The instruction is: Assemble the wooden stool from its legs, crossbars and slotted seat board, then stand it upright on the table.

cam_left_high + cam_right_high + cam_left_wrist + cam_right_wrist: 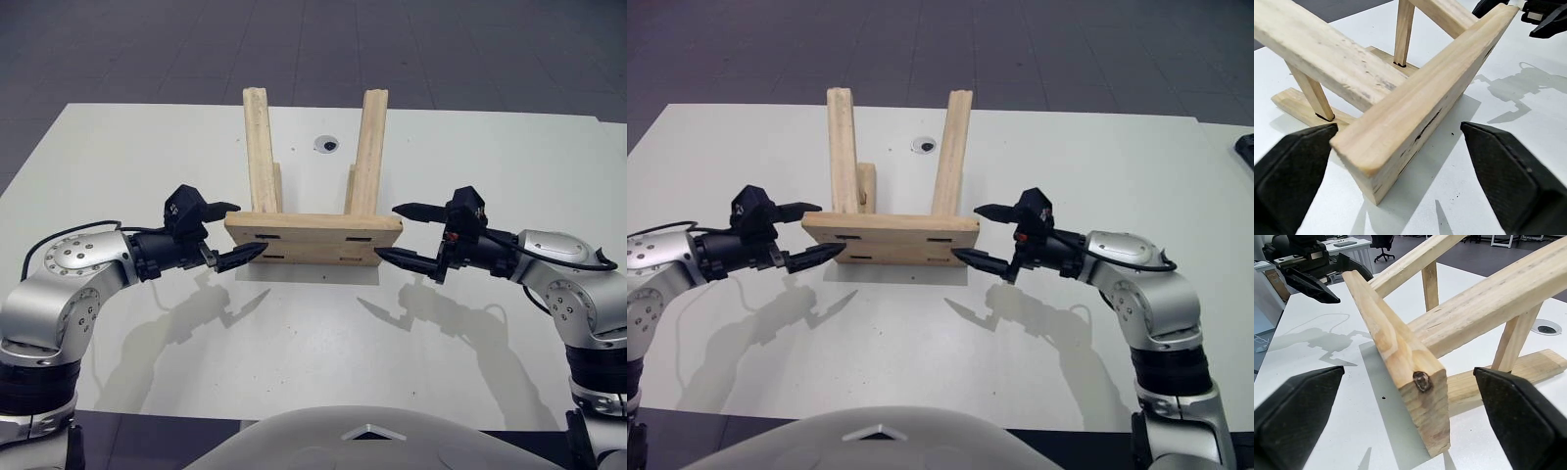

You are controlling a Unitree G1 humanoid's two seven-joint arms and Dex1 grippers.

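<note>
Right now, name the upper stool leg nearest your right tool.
The right-hand upper leg, beside the right tool; the other leg is by the left tool.

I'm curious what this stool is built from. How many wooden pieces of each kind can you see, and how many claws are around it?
Seat board: 1
Legs: 4
Crossbars: 2
Claws, both open, left claw and right claw: 2
Total: 9
</note>
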